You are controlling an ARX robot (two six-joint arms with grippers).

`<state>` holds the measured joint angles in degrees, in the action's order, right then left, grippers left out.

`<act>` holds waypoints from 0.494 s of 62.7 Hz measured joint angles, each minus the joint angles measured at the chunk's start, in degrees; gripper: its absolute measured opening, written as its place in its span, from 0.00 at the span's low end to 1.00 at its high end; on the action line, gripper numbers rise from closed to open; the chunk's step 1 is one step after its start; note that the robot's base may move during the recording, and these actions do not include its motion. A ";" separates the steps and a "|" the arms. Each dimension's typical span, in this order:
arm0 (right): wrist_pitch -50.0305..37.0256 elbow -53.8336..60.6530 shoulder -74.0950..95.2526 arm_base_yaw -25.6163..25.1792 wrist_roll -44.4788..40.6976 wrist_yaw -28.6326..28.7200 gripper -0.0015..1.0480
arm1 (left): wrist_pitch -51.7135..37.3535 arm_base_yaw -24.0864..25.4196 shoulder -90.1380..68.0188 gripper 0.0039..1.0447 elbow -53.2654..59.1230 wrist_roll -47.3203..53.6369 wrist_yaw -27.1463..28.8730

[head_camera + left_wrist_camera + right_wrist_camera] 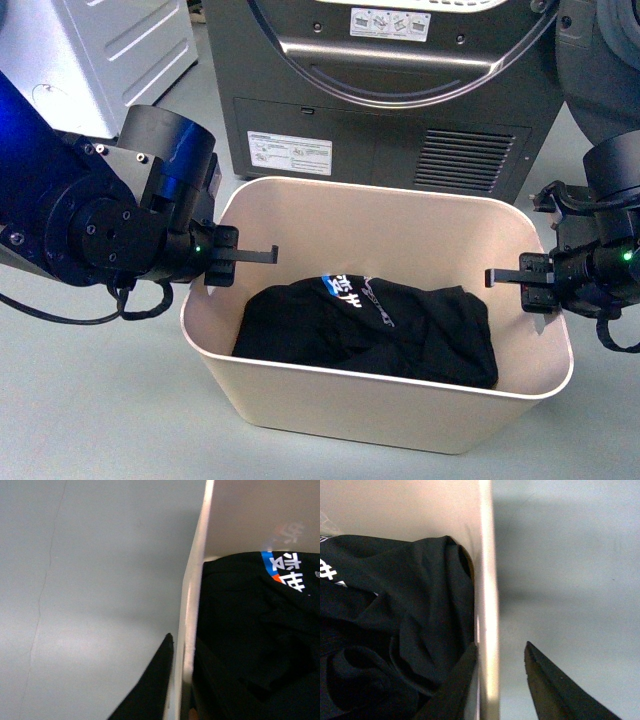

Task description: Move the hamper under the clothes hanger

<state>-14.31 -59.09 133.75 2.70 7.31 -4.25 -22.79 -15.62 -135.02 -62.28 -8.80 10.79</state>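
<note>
The hamper [400, 395], a beige plastic tub, stands on the floor in the middle of the front view. A black garment with white and blue print [380, 325] lies in it. My left gripper [222, 262] is shut on the rim of the hamper's left short side. In the left wrist view the gripper [184, 642] pinches the rim [194, 595], one finger outside and one inside. My right gripper [535, 285] is open astride the right short side. In the right wrist view the gripper [500, 647] has its inner finger against the wall [487, 580] and its outer finger apart. The clothes hanger is out of view.
A dark grey laundry machine [390, 90] stands close behind the hamper. A white appliance [110, 50] stands at the far left. Grey floor [80, 400] lies on both sides and in front of the hamper.
</note>
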 joint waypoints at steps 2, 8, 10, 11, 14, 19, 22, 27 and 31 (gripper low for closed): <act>0.11 0.00 -0.28 0.00 0.00 0.09 0.15 | 0.09 -0.04 0.26 0.10 0.02 -0.02 -0.17; 0.55 0.33 -1.73 0.00 -0.20 0.00 0.02 | 0.70 -0.48 1.79 0.04 0.39 -0.28 -0.46; 0.59 0.46 -2.08 -0.04 -0.17 -0.09 0.02 | 0.87 -0.66 2.34 0.04 0.59 -0.28 -0.46; 0.63 0.52 -2.25 -0.09 -0.17 -0.09 0.02 | 0.94 -0.68 2.49 0.04 0.66 -0.28 -0.46; 0.85 0.81 -3.17 -0.35 -0.20 -0.02 0.03 | 1.22 -0.74 3.52 0.04 0.98 -0.26 -0.48; 1.03 1.22 -4.35 -0.50 -0.20 0.22 0.03 | 1.49 -0.79 5.01 0.04 1.38 -0.22 -0.52; 1.09 1.44 -5.05 -0.50 -0.22 0.24 0.03 | 1.55 -0.81 5.88 0.04 1.66 -0.22 -0.50; 1.09 1.64 -5.88 -0.48 -0.22 0.39 0.03 | 1.53 -0.83 7.02 0.04 2.14 -0.17 -0.52; 1.07 1.73 -6.29 -0.46 -0.22 0.52 0.03 | 1.36 -0.83 7.80 0.04 2.62 -0.20 -0.90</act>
<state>-13.23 -57.36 127.46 2.24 7.09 -3.73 -21.43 -16.45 -127.22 -59.66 -8.99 9.89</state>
